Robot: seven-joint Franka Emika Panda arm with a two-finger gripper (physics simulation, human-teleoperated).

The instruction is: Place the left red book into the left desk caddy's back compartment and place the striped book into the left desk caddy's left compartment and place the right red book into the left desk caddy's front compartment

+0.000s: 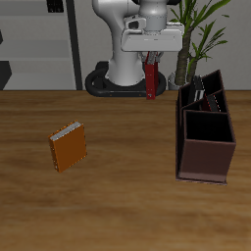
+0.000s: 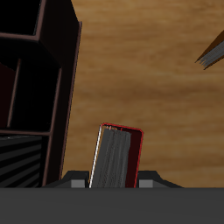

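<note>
Exterior view: the gripper hangs high over the back of the table, in front of the robot's white base; a red book hangs upright from it, clear of the tabletop, with its top end up between the fingers; the fingers are clamped on that book. The caddy, a dark maroon box with inner partitions, stands just beside the hanging book and apart from it, running from the back of the table toward the near edge; its big section nearest the front shows nothing inside; in the narrower slots at its far end something slanted and pale shows, probably the striped book, though the detail is too small to be sure. An orange book stands upright on the wood, well apart from the caddy, nearer the front edge; a potted plant stands behind the caddy.

Wrist view: the red book fills the space just ahead of the gripper body, its grey-white page edges facing the camera inside a thin red cover; the caddy's dark walls and partitions stand close beside it, not touching; grey stripes show in one compartment nearby; a corner of another book shows far off on the wood.
</note>
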